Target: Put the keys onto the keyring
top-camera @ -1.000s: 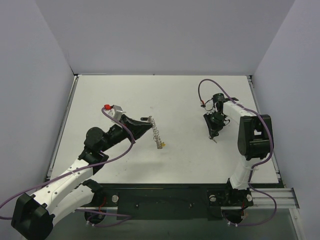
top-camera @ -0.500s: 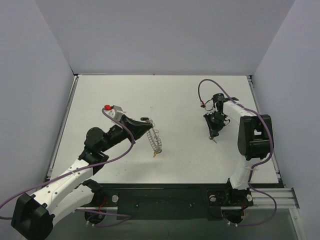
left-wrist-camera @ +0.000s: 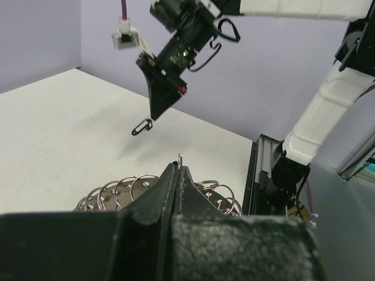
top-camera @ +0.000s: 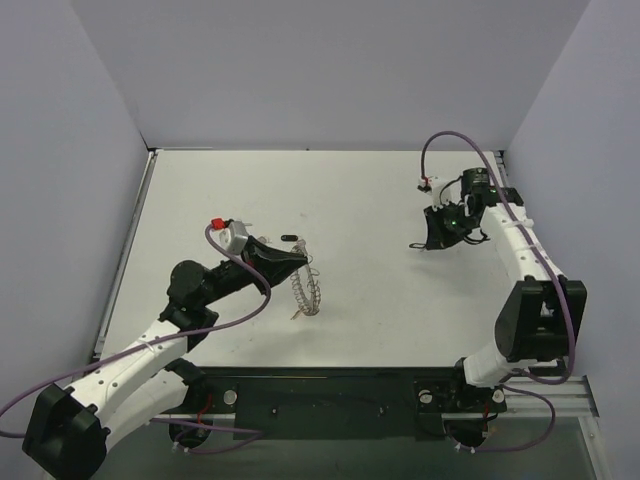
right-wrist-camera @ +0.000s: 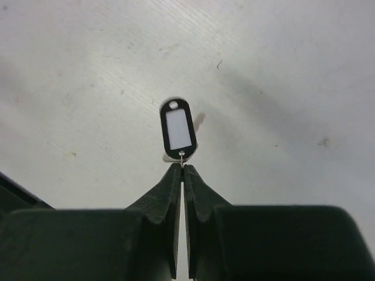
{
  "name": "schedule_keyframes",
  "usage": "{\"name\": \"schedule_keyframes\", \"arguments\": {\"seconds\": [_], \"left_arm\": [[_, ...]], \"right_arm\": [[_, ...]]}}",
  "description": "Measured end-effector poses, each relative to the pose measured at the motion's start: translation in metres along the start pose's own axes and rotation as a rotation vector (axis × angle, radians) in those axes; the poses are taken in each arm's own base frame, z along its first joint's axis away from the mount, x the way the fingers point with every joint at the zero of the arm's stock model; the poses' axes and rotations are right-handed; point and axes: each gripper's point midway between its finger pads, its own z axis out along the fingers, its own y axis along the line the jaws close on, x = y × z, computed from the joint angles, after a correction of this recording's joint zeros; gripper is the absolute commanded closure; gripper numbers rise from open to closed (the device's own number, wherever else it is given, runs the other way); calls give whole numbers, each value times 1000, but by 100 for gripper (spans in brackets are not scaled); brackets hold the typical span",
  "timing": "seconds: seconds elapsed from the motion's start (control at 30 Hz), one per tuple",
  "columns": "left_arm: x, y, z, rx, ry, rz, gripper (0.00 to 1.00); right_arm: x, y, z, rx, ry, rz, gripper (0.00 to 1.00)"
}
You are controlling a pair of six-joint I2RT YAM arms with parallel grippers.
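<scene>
The right claw point(top-camera: 424, 243) grips a black plastic key tag point(right-wrist-camera: 177, 130), tag pointing straight ahead. At its 8 o'clock, well apart, the left claw point(top-camera: 298, 262) is closed around the ring-fringed silver wire keyring point(top-camera: 305, 292).

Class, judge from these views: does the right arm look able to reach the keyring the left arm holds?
Probably yes: the right claw, shut on a black tag, has only bare table between it and the keyring.

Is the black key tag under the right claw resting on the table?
No, the black key tag hangs from the shut right claw, clear above the table, in the left wrist view.
</scene>
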Motion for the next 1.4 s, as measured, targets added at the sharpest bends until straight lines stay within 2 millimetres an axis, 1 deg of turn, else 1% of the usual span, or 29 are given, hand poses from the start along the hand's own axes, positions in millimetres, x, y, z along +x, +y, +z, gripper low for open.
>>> {"name": "schedule_keyframes", "arguments": {"seconds": [0.1, 0.13, 0.17, 0.2, 0.23, 0.33, 0.37, 0.43, 0.5, 0.57, 0.6, 0.67, 0.73, 0.83, 0.97, 1.07, 1.17, 1.27, 1.4], "left_arm": [[-1, -8, 3, 60, 10, 36, 100], [-2, -9, 5, 73, 10, 45, 100], [-3, -10, 7, 89, 14, 57, 100], [-5, -11, 9, 102, 14, 66, 100], [-8, -14, 13, 121, 13, 78, 100], [-19, -18, 23, 167, 2, 118, 100], [-24, -19, 26, 181, -5, 134, 100], [-33, -21, 33, 205, -21, 162, 100], [-41, -22, 40, 228, -39, 194, 100], [-46, -22, 46, 247, -54, 218, 100], [-46, -21, 48, 256, -60, 227, 100], [-44, -20, 50, 275, -66, 242, 100], [-41, -20, 51, 283, -73, 256, 100], [-30, -23, 48, 303, -70, 294, 100], [-9, -38, 44, 352, -32, 368, 100], [4, -50, 43, 391, -3, 447, 100], [16, -57, 42, 419, 25, 501, 100], [27, -59, 42, 432, 58, 534, 100], [42, -56, 41, 425, 94, 566, 100]], "right_arm": [[-26, 15, -47, -22, -74, -133, 100], [-35, 18, -60, -23, -94, -172, 100], [-46, 22, -78, -27, -114, -222, 100], [-54, 26, -91, -27, -134, -264, 100], [-63, 32, -110, -30, -154, -317, 100], [-79, 50, -151, -33, -197, -448, 100], [-85, 58, -163, -36, -219, -499, 100], [-95, 76, -180, -53, -266, -587, 100], [-98, 99, -189, -93, -306, -677, 100], [-91, 127, -192, -153, -324, -764, 100], [-85, 142, -192, -187, -327, -805, 100], [-65, 169, -188, -262, -320, -870, 100], [-47, 191, -183, -320, -314, -928, 100], [-30, 215, -174, -381, -313, -1006, 100], [-25, 242, -150, -426, -319, -1079, 100], [-25, 255, -133, -440, -329, -1094, 100], [-28, 256, -124, -431, -341, -1084, 100], [-29, 254, -121, -413, -348, -1075, 100], [-36, 255, -126, -392, -387, -1078, 100]]}}
